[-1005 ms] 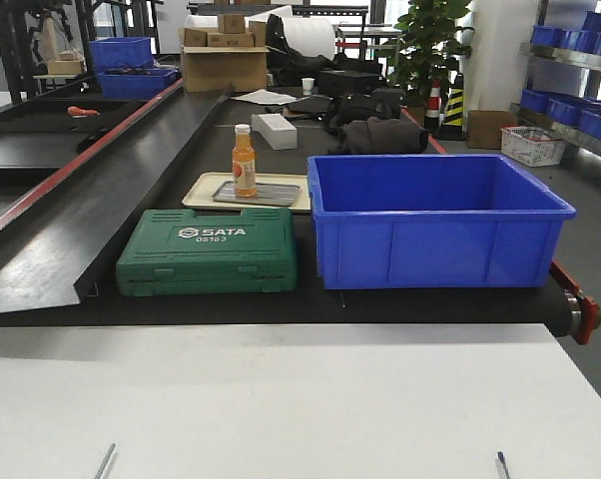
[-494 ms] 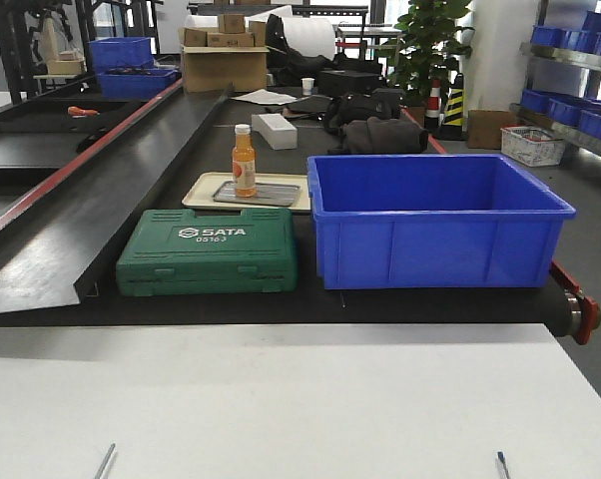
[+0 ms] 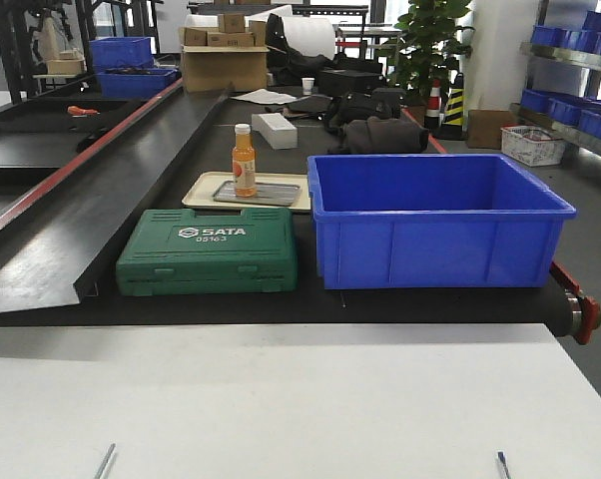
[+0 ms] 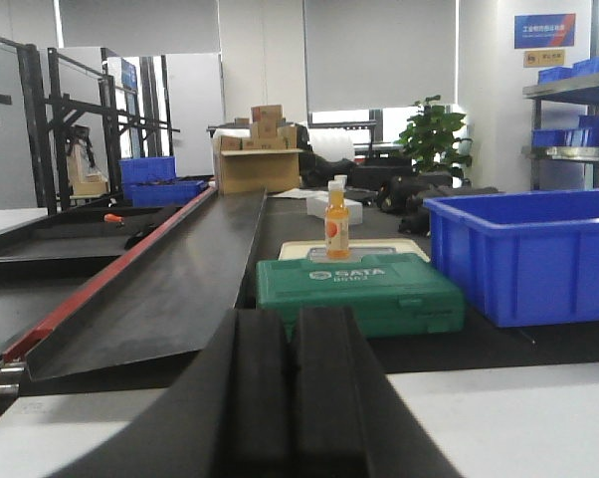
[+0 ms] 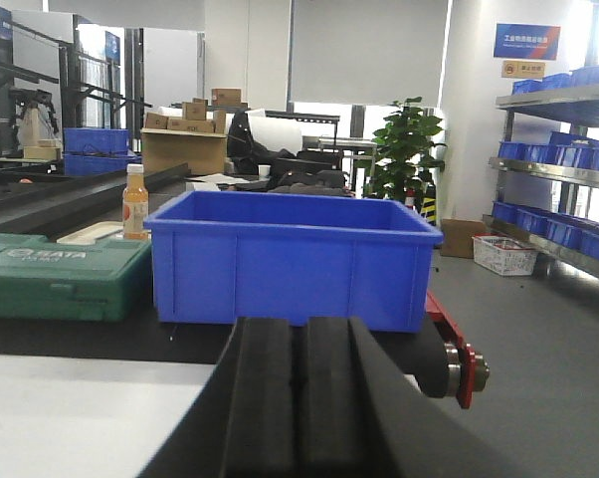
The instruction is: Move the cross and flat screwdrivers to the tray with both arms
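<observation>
No screwdriver shows in any view. My left gripper (image 4: 292,334) fills the bottom of the left wrist view, shut with its black pads pressed together and nothing between them. It hovers over the white table (image 4: 518,418) and points at the green SATA case (image 4: 357,291). My right gripper (image 5: 301,339) is also shut and empty, pointing at the blue bin (image 5: 290,261). A flat grey tray (image 3: 271,194) lies on a beige tray (image 3: 203,188) behind the case; I cannot tell whether it is the task's tray. Neither gripper shows in the front view.
The green case (image 3: 209,249) and blue bin (image 3: 435,220) stand on a black conveyor belt (image 3: 310,304) beyond the white table (image 3: 281,399). An orange bottle (image 3: 244,162) stands on the grey tray. Two thin rods (image 3: 105,461) (image 3: 501,464) poke in at the bottom edge.
</observation>
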`<state>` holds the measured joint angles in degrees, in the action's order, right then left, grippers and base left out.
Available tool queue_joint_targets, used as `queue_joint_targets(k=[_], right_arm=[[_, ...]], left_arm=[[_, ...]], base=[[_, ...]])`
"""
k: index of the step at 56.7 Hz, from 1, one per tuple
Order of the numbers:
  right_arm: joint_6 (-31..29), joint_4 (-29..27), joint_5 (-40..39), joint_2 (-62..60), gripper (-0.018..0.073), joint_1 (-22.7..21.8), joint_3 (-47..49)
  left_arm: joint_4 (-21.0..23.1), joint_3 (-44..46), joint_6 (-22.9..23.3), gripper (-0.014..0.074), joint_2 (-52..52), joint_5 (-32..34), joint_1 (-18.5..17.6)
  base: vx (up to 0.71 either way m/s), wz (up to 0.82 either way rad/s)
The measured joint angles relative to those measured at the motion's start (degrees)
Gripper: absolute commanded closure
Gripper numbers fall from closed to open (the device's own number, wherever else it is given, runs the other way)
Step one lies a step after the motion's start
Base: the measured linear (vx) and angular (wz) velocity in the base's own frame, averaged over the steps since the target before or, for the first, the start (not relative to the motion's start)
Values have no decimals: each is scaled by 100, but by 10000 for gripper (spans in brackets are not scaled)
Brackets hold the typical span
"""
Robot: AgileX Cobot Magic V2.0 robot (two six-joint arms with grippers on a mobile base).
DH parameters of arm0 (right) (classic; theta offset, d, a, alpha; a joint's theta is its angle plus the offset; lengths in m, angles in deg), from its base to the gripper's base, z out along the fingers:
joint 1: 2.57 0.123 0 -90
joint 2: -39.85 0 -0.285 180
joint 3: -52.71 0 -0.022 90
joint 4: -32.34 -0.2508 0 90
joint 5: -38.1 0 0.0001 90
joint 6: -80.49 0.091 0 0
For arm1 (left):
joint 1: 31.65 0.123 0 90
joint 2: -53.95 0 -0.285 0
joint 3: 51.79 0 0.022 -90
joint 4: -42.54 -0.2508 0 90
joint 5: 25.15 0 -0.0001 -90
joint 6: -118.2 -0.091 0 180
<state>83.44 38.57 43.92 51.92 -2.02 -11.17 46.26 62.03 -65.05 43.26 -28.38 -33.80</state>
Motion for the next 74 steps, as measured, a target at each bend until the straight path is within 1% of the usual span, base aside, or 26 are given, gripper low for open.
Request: queue_joint_targets(k=[5,13,21,29,34,36,40,49,52,56,60,63,65,69,74], right_arm=[[-5,15,240,912,567,0,804],[-5,21,293,2480,567,0,1715],[15,-17,255,3653,567,0,1992],[25,-218,250,4388,547,0,2004],[25,-258,256,4630,489,0,2004],[18,-264,267,4702,445,0,2004],[14,-264,281,4763,359,0,2004],[14,-264,286,4772,52,0,2010],[13,-264,250,4772,-34,0,2010],[13,-264,155,4772,-111,0,2010],[27,-306,34,4772,-145,0,2010],[71,-394,27,4795,-142,0,2030],[107,-452,166,4841,-134,0,2104],[127,-493,809,5075,-112,0,2404],[111,-514,2019,5671,-74,0,3045]], left_arm=[[7,725,15,594,-749,-91,0],[11,1807,19,594,-2309,-140,0],[11,2363,52,594,-3462,-157,0],[11,2501,58,575,-4307,-196,0],[11,2506,58,523,-4749,-249,0],[11,2506,58,493,-4877,-248,0],[11,2506,58,407,-5099,-248,0],[11,2506,58,182,-5462,-248,0],[11,2506,58,118,-5542,-248,0],[11,2506,58,61,-5617,-248,0],[11,2506,79,29,-5682,-248,0],[11,2506,86,22,-5732,-248,0],[11,2506,98,24,-5766,-248,0],[11,2506,103,26,-5826,-240,0],[18,2525,103,30,-5905,-240,0]], base=[[0,0],[0,0],[0,0],[0,0],[0,0],[0,0],[0,0],[0,0],[0,0],[0,0],[0,0],[0,0],[0,0],[0,0],[0,0]])
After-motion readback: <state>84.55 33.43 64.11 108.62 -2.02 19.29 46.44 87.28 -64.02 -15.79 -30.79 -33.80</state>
